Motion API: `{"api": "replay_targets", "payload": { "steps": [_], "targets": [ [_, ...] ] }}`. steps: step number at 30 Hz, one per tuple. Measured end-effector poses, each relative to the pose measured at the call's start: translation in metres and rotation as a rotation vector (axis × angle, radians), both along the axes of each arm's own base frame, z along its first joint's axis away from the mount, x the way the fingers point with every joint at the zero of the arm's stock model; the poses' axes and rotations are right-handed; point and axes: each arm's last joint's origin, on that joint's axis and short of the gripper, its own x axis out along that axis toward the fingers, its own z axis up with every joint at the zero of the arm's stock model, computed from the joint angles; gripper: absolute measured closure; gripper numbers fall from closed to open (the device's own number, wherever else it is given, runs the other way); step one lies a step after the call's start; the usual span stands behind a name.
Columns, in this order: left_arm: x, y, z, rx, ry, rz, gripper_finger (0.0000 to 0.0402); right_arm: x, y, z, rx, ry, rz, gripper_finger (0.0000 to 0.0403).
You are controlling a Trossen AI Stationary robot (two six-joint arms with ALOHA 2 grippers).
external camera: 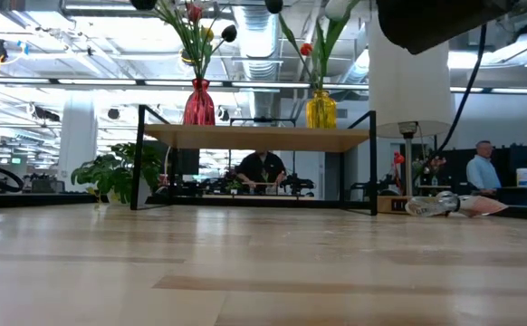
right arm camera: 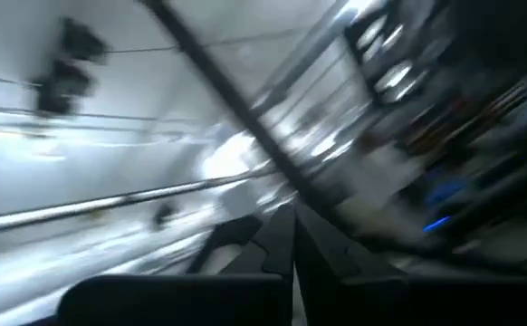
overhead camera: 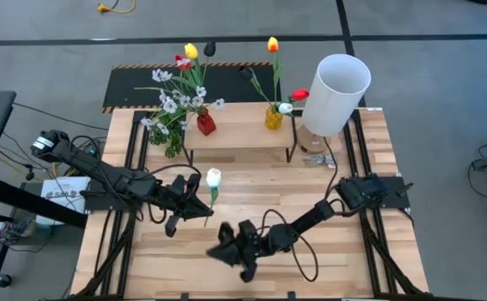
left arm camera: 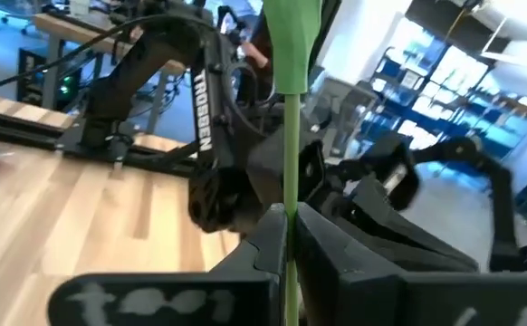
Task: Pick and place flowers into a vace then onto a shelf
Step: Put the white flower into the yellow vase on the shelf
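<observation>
**White tulip held by the left arm, in front of the shelf**

A white tulip is held by the left gripper over the middle of the slatted wooden table. In the left wrist view the green stem is seen clamped between the closed fingers, and it rises straight up from them. The flower head points toward the shelf, which stands at the far side of the table.

On the shelf two vases are placed: a red vase with tulips and small white blossoms, and a yellow vase with an orange tulip. A large white cylinder lamp stands just beside the right end of the shelf.

The right gripper is kept near the front edge of the table, right of the left gripper. Its fingers are pressed together and nothing is held in them.

In the low view, people are seen in the room behind the table.
</observation>
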Motion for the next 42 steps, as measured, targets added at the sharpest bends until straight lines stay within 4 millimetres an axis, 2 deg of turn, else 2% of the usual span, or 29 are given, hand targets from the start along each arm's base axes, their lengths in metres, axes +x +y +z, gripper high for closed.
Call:
{"api": "replay_targets", "payload": {
  "steps": [5, 9, 12, 16, 19, 25, 29, 31, 42],
  "targets": [
    [-0.001, 0.001, -0.004, 0.035, 0.043, 0.020, 0.0401, -0.005, -0.007, 0.020, -0.075, -0.023, -0.338, 0.0403],
    [-0.005, 0.005, -0.005, 0.056, 0.077, 0.039, 0.0401, -0.009, -0.005, 0.020, -0.130, 0.017, -0.485, 0.0403],
    [-0.010, 0.008, -0.004, 0.069, 0.095, 0.071, 0.0401, -0.019, 0.000, 0.024, -0.122, 0.046, -0.668, 0.0403],
    [-0.016, 0.012, -0.003, 0.088, 0.113, 0.123, 0.0401, -0.030, 0.008, 0.025, -0.148, 0.223, -0.902, 0.0403],
    [-0.017, 0.013, -0.003, 0.089, 0.111, 0.150, 0.0401, -0.031, 0.010, 0.039, -0.124, 0.254, -0.962, 0.0403],
    [-0.013, 0.016, -0.012, 0.134, 0.172, 0.285, 0.0401, -0.015, 0.007, 0.067, -0.208, 0.492, -1.196, 0.0403],
    [-0.009, 0.017, -0.015, 0.149, 0.180, 0.387, 0.0401, -0.004, 0.002, 0.079, -0.224, 0.627, -1.291, 0.0403],
    [-0.007, 0.018, -0.017, 0.159, 0.186, 0.432, 0.0401, -0.001, 0.000, 0.078, -0.213, 0.666, -1.316, 0.0403],
    [0.000, 0.018, -0.020, 0.148, 0.184, 0.465, 0.0401, 0.013, -0.012, 0.068, -0.174, 0.644, -1.312, 0.0403]
  ]
}}
